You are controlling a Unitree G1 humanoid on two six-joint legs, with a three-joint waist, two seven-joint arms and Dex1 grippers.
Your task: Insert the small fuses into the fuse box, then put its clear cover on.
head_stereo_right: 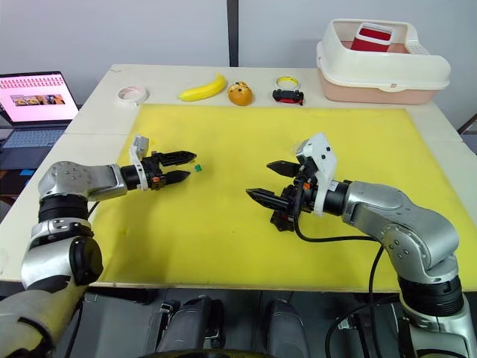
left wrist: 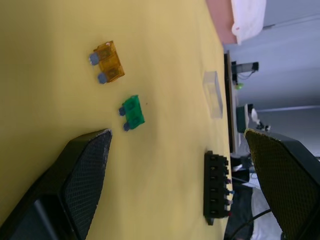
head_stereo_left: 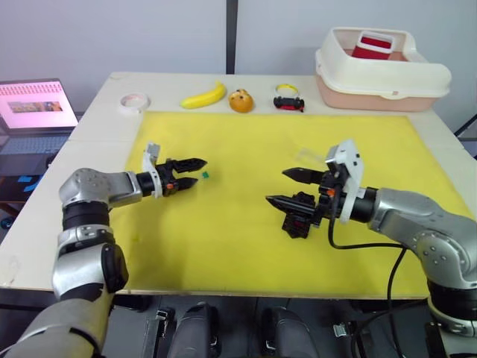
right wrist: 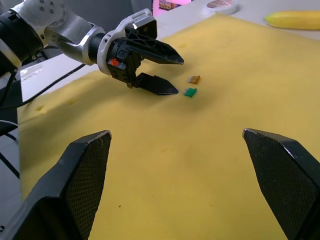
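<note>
Left gripper (head_stereo_left: 191,172) open, empty, tips just short of green fuse (left wrist: 132,112); amber fuse (left wrist: 107,62) just beyond green fuse, both loose on yellow mat (head_stereo_left: 238,149). Right gripper (head_stereo_left: 291,187) spread wide, empty, above fuse box (left wrist: 216,187), well apart from green fuse; clear cover (left wrist: 213,93) flat on mat near box. Step judged: fuse pickup, insertion incomplete; next needs advancing around green fuse, closing.

Both arms reach inward, low. The left tool (head_stereo_left: 191,172) points right, fingers parted; the right tool (head_stereo_left: 289,187) points left, spread wide.
</note>
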